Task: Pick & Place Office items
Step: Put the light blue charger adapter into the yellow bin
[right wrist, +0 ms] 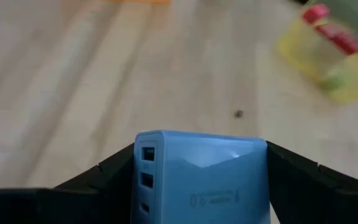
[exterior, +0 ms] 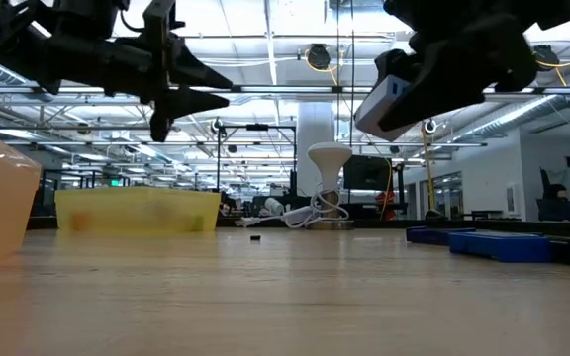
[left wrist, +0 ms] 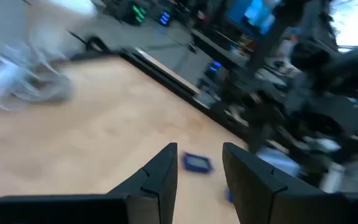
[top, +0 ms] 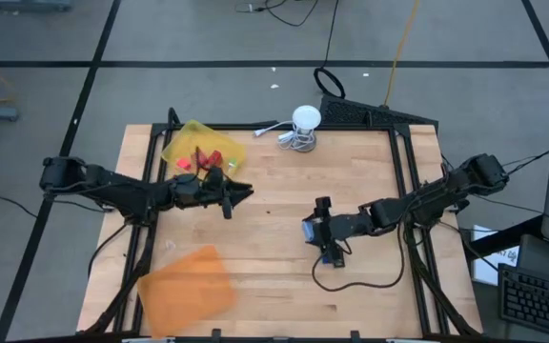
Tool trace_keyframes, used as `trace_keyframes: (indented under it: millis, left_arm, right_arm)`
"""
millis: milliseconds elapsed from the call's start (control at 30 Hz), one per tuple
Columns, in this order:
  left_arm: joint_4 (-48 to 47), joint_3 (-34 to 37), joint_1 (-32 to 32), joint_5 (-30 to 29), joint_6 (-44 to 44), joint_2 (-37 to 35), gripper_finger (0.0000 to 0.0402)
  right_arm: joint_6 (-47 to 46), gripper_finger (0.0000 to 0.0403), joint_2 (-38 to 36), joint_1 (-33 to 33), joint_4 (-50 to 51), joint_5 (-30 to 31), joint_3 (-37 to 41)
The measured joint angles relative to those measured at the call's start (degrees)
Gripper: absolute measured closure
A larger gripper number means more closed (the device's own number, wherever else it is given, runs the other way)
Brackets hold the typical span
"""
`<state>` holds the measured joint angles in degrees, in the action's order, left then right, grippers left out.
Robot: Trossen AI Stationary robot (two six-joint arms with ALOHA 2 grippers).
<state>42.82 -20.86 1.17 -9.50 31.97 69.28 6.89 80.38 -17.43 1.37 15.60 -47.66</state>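
Your right gripper [right wrist: 201, 180] is clamped on a blue charger block [right wrist: 201, 171], raised over mid-table. Your left gripper [top: 239, 193] hangs with fingers slightly apart, holding nothing, beside the yellow tray [top: 184, 143] of red pieces [top: 213, 157].

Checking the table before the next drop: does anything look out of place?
One tiny dark piece lies alone on the bare wood, apart from the yellow tray holding red items. The right gripper holds a blue charger block; nothing looks spilled or damaged.
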Motion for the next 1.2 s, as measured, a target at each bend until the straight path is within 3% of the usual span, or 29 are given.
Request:
trace_keyframes:
  millis: [200,367,600,767,1000,1200]
  left_arm:
    - [2.5,-4.2,-3.3,2.4,4.0,10.6,0.0275]
    - [2.4,-10.6,-4.3,0.4,-5.4,18.7,0.0275]
    - [-0.3,-21.4,-2.1,3.0,3.1,27.6,0.0265]
    - [-2.8,-26.5,-1.5,3.4,5.6,31.8,0.0213]
    - [-2.5,-32.1,-1.2,1.3,14.3,36.4,0.0118]
    - [-2.8,-37.1,-1.5,2.7,14.3,40.4,0.0084]
  right_arm:
    - [3.3,0.0129,0.0,0.0,0.2,6.4,0.5]
    - [7.0,0.0129,0.0,0.0,0.2,14.8,1.3]
    - [12.0,0.0129,0.0,0.0,0.2,27.4,1.7]
    - [13.8,0.0127,0.0,0.0,0.2,32.4,1.7]
    - [14.6,0.0127,0.0,0.0,-0.6,32.6,1.7]
    - [14.7,0.0129,0.0,-0.1,0.5,33.0,1.9]
